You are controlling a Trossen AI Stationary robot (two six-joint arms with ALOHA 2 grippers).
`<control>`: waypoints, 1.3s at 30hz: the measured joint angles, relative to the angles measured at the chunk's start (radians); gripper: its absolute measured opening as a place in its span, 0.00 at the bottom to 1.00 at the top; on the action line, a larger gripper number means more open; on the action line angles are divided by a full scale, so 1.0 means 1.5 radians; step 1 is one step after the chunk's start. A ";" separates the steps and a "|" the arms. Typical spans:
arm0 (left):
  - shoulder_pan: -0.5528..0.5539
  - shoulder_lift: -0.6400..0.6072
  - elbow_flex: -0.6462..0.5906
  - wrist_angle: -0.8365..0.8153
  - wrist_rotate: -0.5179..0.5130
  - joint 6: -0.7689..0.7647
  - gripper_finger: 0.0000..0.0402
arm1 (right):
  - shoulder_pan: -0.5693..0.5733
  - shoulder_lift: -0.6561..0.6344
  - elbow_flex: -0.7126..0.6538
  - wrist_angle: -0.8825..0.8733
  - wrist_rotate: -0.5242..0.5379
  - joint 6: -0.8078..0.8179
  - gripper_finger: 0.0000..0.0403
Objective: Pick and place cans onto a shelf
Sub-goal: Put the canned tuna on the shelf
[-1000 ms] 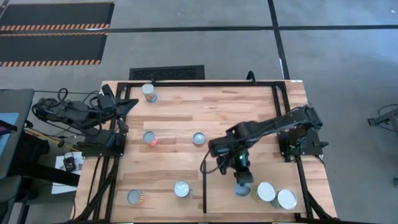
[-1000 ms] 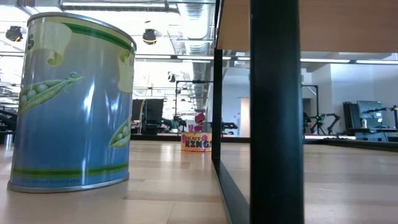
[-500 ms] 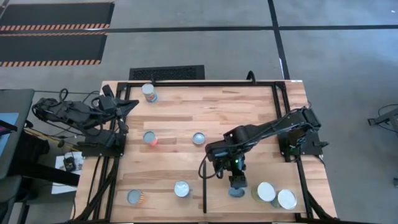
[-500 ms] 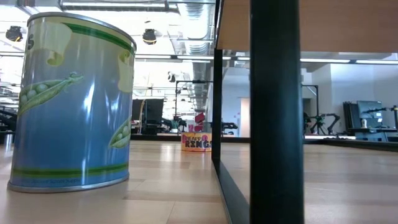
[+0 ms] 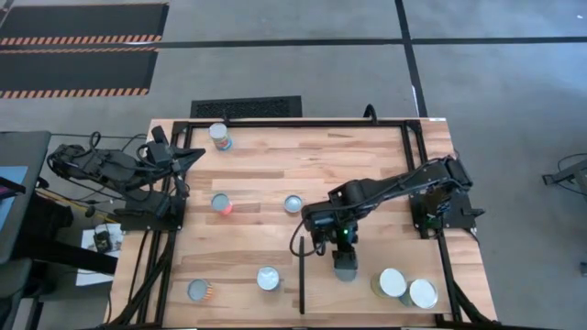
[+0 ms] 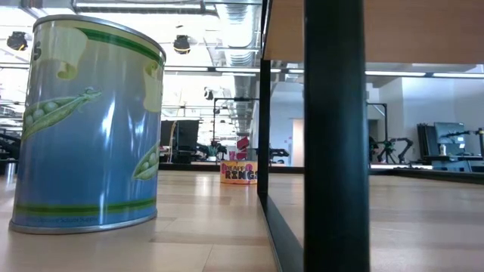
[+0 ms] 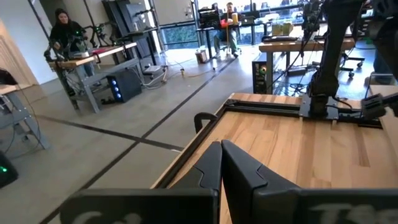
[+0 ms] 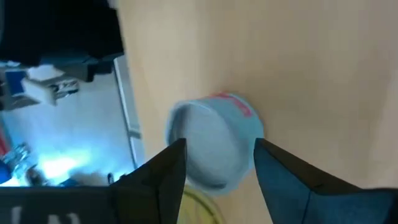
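My right gripper (image 5: 343,257) is over the pale shelf (image 5: 385,229), just right of the thin black divider (image 5: 301,275), and is part open at a small can (image 5: 344,268) with a blue-grey top and a pink label (image 8: 214,146). Two white-topped cans (image 5: 393,282) (image 5: 422,293) stand on their bases at the shelf's near right. Left of the divider, several cans stand on the tabletop (image 5: 268,278) (image 5: 199,291) (image 5: 293,203) (image 5: 221,203) (image 5: 217,136). My left gripper (image 7: 221,165) is shut and empty at the table's far left edge (image 5: 170,156). My right gripper has its two fingers (image 8: 165,180) apart at the can, not pinching it. The fingers come from above, pointing down. The can stays upright with its top toward the wrist camera. I cannot tell whether its base touches the shelf.
A black frame (image 5: 404,124) runs around the table. In the low view a blue pea can (image 6: 87,125) stands close, the black divider post (image 6: 336,136) is beside it, and a far can (image 6: 239,172) is beyond. People are in the room behind.
My right gripper has pushed the can toward the table's left edge, away from the two white-topped cans, then a little toward the far edge. The can has stayed upright.
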 joint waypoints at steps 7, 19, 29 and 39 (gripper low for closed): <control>0.000 0.000 0.000 0.000 -0.002 -0.001 0.00 | -0.006 -0.003 0.000 -0.007 0.006 -0.003 0.52; 0.000 0.000 0.000 -0.002 0.071 -0.054 0.00 | 0.042 -0.149 0.000 0.017 0.151 0.190 0.04; 0.000 0.000 0.000 0.000 0.198 -0.062 0.00 | 0.159 -0.139 0.000 0.120 0.442 0.394 0.02; 0.000 0.000 -0.051 0.057 0.327 -0.073 0.00 | 0.217 -0.108 -0.001 0.189 0.539 0.466 0.01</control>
